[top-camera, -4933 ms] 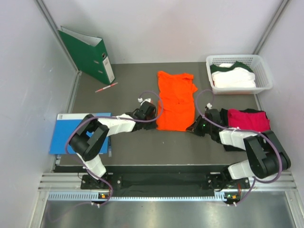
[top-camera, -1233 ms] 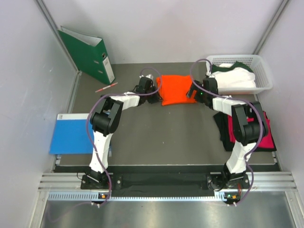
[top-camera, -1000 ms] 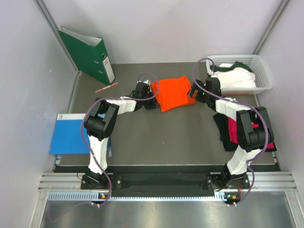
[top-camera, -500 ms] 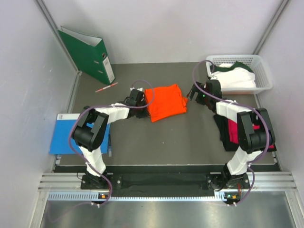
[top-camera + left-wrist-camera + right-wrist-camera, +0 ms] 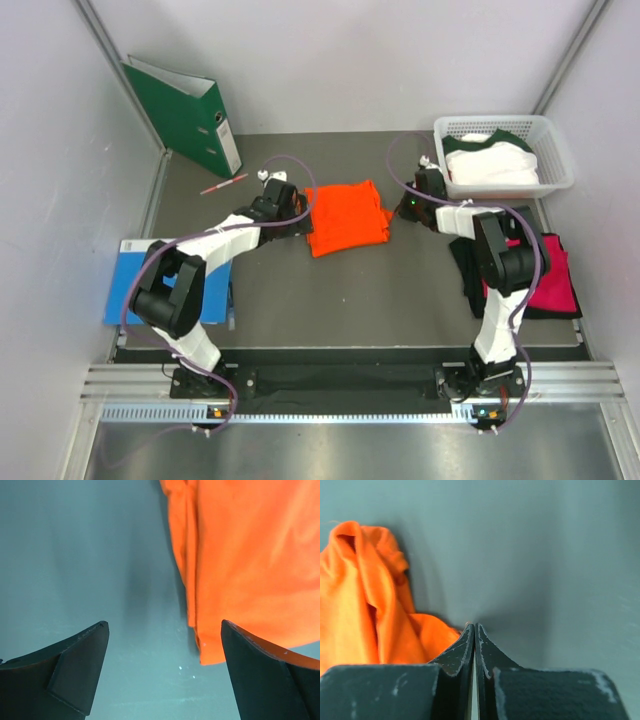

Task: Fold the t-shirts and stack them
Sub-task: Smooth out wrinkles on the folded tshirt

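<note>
5 t-shirts: one orange (image 5: 345, 215), one white (image 5: 490, 168), one dark green, one pink (image 5: 555, 275), one black (image 5: 463, 280); 1 basket (image 5: 500, 121); 1 green binder (image 5: 180, 110); 1 blue folder (image 5: 125, 285); 1 pen (image 5: 223, 184).

Folded t-shirt (image 5: 347, 216) mid-table, left gripper (image 5: 297, 212) just left of it, right gripper (image 5: 405, 208) just right. Basket (image 5: 556, 150) rear right, two other t-shirts (image 5: 490, 168) inside. Stacked t-shirts (image 5: 558, 280) at right edge. Ring binder (image 5: 183, 115) rear left, pen (image 5: 223, 184) before it. Folder (image 5: 135, 285) front left

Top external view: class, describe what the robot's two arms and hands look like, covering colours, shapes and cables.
The left arm and right arm both alternate white shells with bulky black joints, and a thin lilac cable loops along each. The left hand and right hand have black wedge-shaped fingers that taper to points and are lightly scuffed.
</note>
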### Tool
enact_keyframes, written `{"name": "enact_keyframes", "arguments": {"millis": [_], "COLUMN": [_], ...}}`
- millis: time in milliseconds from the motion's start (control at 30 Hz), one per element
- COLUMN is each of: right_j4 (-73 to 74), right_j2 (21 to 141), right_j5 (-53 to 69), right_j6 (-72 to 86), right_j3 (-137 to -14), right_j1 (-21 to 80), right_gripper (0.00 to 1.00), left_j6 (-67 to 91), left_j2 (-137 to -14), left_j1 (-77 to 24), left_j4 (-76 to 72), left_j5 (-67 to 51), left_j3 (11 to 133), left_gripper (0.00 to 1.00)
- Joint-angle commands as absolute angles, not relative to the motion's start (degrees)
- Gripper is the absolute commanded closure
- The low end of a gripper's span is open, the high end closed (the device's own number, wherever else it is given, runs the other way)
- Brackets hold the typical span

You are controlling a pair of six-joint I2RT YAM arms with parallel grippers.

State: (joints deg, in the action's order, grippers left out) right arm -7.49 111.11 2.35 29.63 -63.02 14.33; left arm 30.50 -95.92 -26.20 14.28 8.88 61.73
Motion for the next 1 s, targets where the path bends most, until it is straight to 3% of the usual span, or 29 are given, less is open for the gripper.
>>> {"name": "enact_keyframes", "arguments": {"millis": [0,400,733,867,967], "right_j4": [-7.21,-5.54,-4.92,-4.83,-4.05], "right_j2": [113.82,115.84,115.75,115.58,115.05], "right_j5": [0.27,0.26,2.72,3.95,3.78], "right_j6": [28.74,29.88,30.85,31.64,31.73], "right_j3": [-65.74,-67.06,-64.51,-63.2,-62.76], "right_j1": [17.92,23.47,24.17,24.69,25.14], "right_gripper": [1.0,1.0,1.0,1.0,1.0], "left_j6": [29.27,31.99,34.54,35.42,35.86], "left_j2": [-95.44,-112.93,-119.0,-118.83,-119.18], "left_j1": [-25.14,-21.62,-20.74,-20.48,-20.39], "left_j4": [12.75,1.07,-6.05,-7.91,-7.65], "left_j5": [14.06,9.32,5.01,3.52,2.46], "left_j3": [64.86,76.11,79.19,77.7,77.78], "left_gripper": [0.02,0.04,0.15,0.26,0.58]}}
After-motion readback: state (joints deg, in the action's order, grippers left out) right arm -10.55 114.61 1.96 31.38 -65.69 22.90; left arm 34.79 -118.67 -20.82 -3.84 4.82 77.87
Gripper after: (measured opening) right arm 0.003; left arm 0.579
